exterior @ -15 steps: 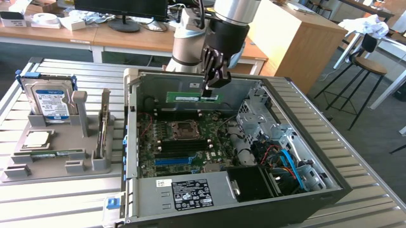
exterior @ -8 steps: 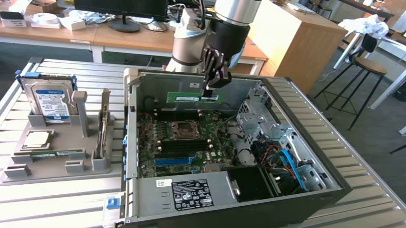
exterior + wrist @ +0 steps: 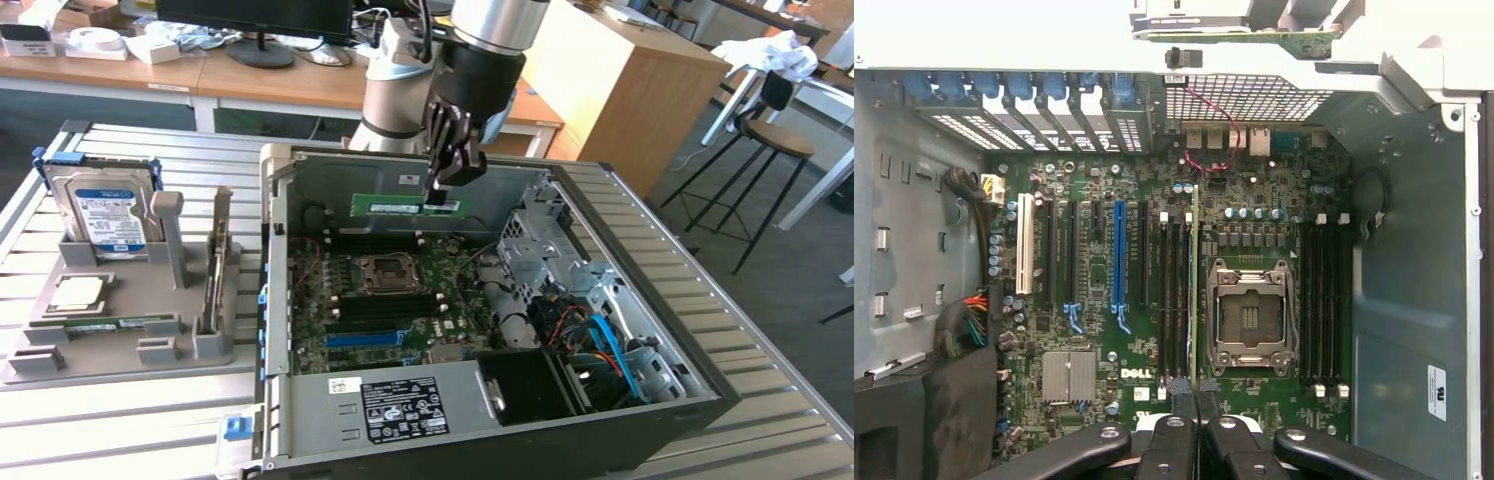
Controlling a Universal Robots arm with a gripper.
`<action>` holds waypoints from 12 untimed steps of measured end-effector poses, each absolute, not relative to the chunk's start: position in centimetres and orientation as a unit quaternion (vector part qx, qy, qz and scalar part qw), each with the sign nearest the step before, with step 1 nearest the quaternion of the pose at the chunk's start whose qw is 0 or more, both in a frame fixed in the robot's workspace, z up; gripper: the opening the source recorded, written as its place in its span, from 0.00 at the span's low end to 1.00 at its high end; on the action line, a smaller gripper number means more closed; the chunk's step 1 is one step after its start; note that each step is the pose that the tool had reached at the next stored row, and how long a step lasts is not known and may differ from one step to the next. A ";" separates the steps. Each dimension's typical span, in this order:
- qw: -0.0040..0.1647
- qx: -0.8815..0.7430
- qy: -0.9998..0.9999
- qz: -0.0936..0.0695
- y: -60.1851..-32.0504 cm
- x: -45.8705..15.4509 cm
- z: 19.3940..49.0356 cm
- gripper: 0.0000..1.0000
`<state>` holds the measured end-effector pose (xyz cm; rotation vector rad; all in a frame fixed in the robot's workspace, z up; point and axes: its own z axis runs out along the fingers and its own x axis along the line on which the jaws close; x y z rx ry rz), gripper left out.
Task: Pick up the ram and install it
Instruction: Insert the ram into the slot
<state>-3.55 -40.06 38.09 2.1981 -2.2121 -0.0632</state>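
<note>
Holding the ram [image 3: 400, 205] level and on edge, my gripper [image 3: 442, 197] is clamped tight on it, nearer its end at the exterior view's right. The stick hangs inside the open computer case [image 3: 300, 165], above the motherboard [image 3: 387, 320]. From my wrist I see it edge-on, running along the black memory slots [image 3: 1172, 290] beside the processor socket [image 3: 1251, 318]. A hard drive [image 3: 110, 215] stands outside the case.

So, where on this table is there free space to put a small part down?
Bare slats of the table lie in front of the grey holder, on the exterior view's left of the computer case. Another bare strip lies behind the holder. Inside the case it is crowded: the gripper holds the ram over the motherboard.
</note>
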 end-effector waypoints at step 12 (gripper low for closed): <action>0.011 0.705 -0.709 -0.020 -40.1 -3.5 36.5 0.11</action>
